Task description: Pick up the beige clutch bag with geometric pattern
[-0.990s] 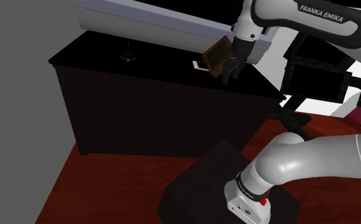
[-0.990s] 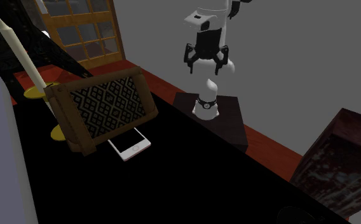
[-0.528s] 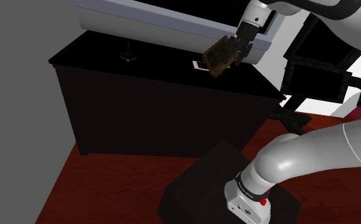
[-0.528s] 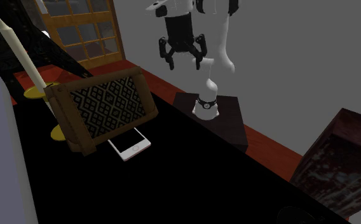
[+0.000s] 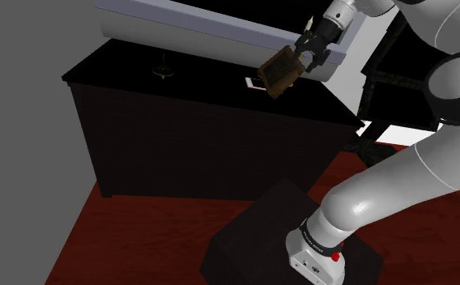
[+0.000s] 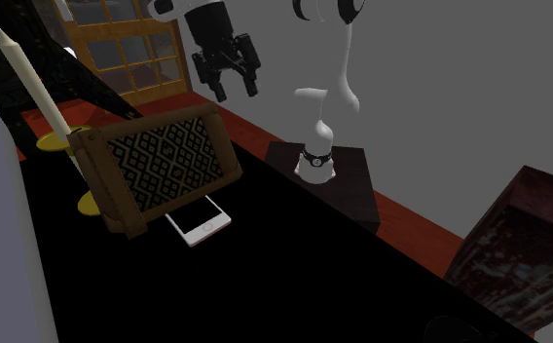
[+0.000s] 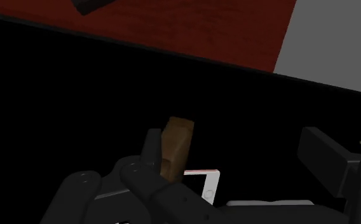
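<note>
Clutch bag (image 6: pixel 163 166) stands on edge on the tabletop (image 6: pixel 294 273); it looks stiff-framed and light, so its thin top edge suits the gripper (image 6: pixel 234 88), whose fingers (image 7: pixel 325 159) stand apart.

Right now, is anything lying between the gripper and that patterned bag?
Nothing. In the second exterior view the open gripper hangs above the clutch bag with bare air between; the white phone lies at the bag's foot, aside.
</note>
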Robot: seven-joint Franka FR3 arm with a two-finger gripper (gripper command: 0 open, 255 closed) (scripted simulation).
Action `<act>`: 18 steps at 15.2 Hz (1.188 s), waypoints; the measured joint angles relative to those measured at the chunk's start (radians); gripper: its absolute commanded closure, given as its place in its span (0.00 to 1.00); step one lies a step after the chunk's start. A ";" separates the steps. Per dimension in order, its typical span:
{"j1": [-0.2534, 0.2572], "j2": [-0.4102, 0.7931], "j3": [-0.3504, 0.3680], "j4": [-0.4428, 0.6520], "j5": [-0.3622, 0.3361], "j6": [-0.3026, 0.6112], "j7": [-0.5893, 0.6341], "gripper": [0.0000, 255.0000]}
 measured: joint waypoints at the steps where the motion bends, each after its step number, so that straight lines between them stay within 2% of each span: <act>1: -0.011 0.022 -0.026 0.027 0.028 -0.010 0.000 0.00; 4: -0.039 0.088 -0.088 0.088 0.103 -0.023 -0.001 0.00; 11: -0.046 0.070 -0.090 -0.018 0.104 0.061 -0.023 0.00; 12: -0.046 0.071 -0.091 -0.022 0.104 0.065 -0.026 1.00; 18: -0.047 0.072 -0.092 -0.026 0.105 0.070 -0.030 1.00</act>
